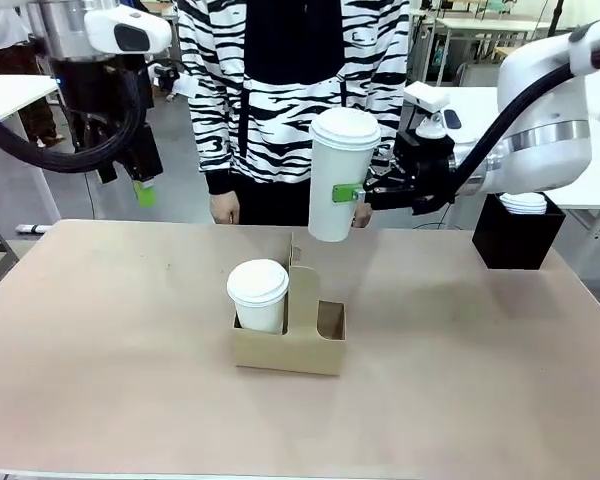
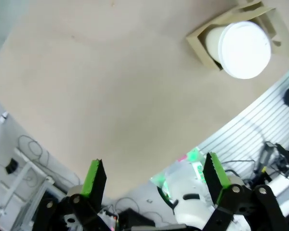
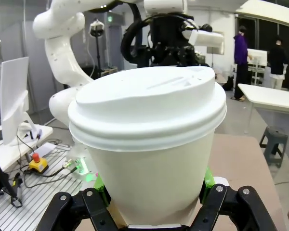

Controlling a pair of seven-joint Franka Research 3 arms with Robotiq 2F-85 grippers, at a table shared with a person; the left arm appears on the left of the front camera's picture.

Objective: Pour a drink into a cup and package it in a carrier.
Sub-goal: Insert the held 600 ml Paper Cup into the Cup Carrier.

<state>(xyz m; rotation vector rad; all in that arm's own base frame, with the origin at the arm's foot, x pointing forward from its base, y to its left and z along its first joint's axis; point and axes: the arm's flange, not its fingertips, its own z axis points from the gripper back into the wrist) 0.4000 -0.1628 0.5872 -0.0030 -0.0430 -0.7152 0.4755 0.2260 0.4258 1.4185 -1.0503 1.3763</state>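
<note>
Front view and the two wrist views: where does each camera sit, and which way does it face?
Front view: between the arms, facing the person across the table; right hand holds the tall lidded cup.
Left wrist view: above the table, looking down; open left hand.
Right wrist view: behind the tall lidded cup, facing the left arm.
Shared: front and left wrist views show the carrier.

Bright, even overhead light, soft shadows on the table (image 1: 130,340); wrist views bow at their edges.
</note>
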